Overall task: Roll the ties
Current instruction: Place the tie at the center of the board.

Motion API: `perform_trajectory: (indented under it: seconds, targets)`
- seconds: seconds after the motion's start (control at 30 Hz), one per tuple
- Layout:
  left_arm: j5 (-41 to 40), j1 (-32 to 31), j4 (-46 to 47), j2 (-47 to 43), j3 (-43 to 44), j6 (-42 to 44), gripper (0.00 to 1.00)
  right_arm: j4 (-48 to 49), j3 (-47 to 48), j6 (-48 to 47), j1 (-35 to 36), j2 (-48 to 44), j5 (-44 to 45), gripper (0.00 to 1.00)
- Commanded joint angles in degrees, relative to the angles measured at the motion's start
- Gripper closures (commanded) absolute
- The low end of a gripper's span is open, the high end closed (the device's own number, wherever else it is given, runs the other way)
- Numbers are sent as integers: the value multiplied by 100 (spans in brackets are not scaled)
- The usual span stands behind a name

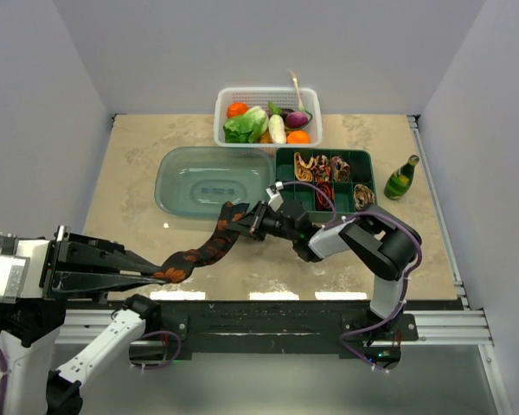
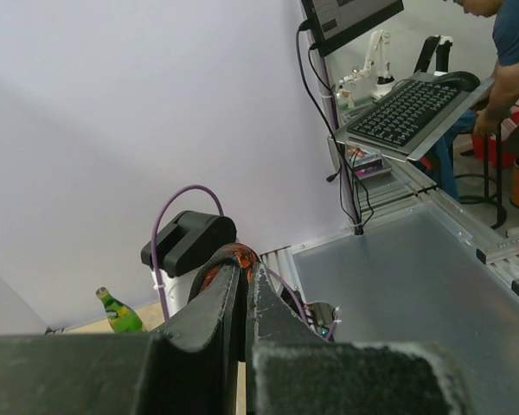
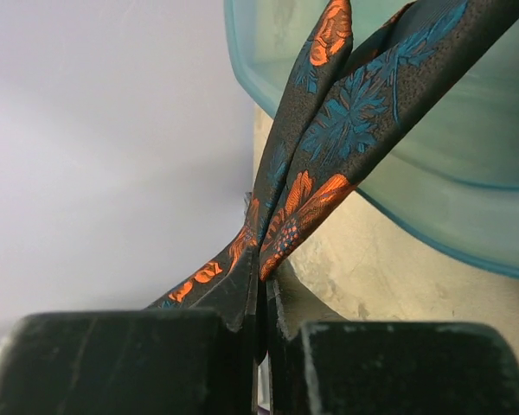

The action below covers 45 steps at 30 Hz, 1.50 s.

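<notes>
A black tie with orange-red motifs hangs stretched above the table between my two grippers. My left gripper is shut on its lower left end; in the left wrist view a bit of the tie shows above the closed fingertips. My right gripper is shut on the tie's upper right end, near the teal tub. In the right wrist view the folded tie rises from between the closed fingers. Several rolled ties lie in the green tray.
A teal plastic tub stands at centre left. A green divided tray sits right of it. A white basket of toy vegetables stands behind. A green bottle stands at the right edge.
</notes>
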Motion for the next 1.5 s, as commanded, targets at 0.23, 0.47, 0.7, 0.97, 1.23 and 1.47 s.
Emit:
perform_trajectory:
  seconds: [0.23, 0.47, 0.7, 0.97, 1.23, 1.47]
  targets:
    - [-614, 11, -978, 420, -366, 1018, 100, -2639, 384, -2129, -350, -2642, 962, 100]
    - [-852, 11, 190, 876, -1421, 694, 100, -4532, 236, -3123, -1279, -4490, 1641, 100]
    - [-782, -16, 1463, 1764, -2019, 438, 100, -6543, -54, -3607, -2099, -6249, 2035, 100]
    - [-826, -551, 1255, 2897, -2152, 1114, 100, -7769, -309, -3897, -2574, -7059, 2494, 100]
    - [-1299, -639, 824, 3084, -2880, 1695, 100, -7637, -950, -3809, -2793, -6954, 2301, 100]
    - [-2143, -692, 816, 2986, -3760, 1528, 100, -6786, -1864, -3836, -2978, -6997, 2019, 100]
